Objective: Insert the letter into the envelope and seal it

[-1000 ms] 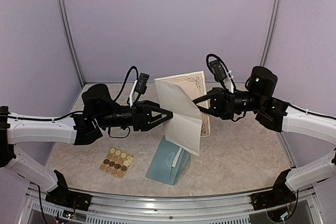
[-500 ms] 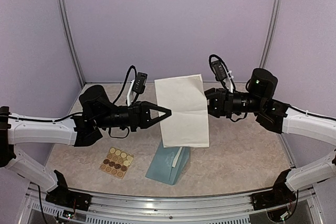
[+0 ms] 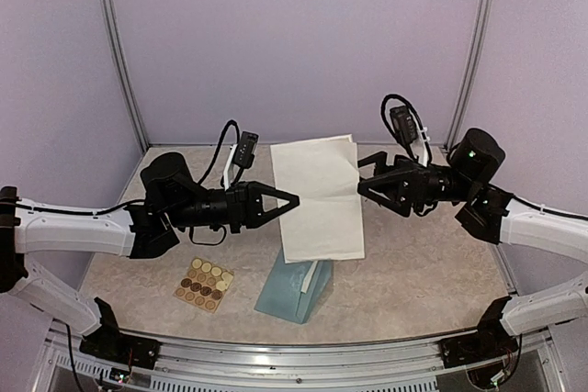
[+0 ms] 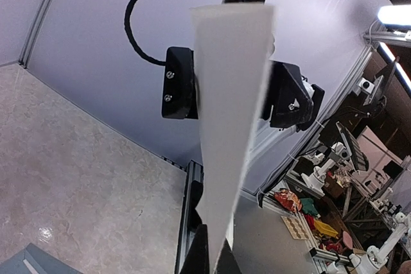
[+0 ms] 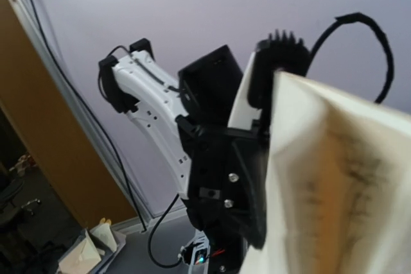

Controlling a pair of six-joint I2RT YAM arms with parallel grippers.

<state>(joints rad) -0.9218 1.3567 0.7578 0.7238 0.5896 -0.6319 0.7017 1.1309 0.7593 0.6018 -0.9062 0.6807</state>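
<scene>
My left claw [image 3: 292,199] is pressed shut, pinching the left edge of the cream letter [image 3: 320,199] and holding the sheet up in the air above the desk [image 3: 413,263]. My right claw [image 3: 365,176] sits at the letter's right edge with its jaws spread wide, one on each side of the paper. The teal envelope [image 3: 287,286] lies on the desk below the letter. A tan sticker sheet [image 3: 205,284] lies near the envelope's left side.

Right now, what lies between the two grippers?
The cream letter, hanging upright, pinched by the left gripper; the right gripper stands open beside its other edge. The top view shows it.
</scene>
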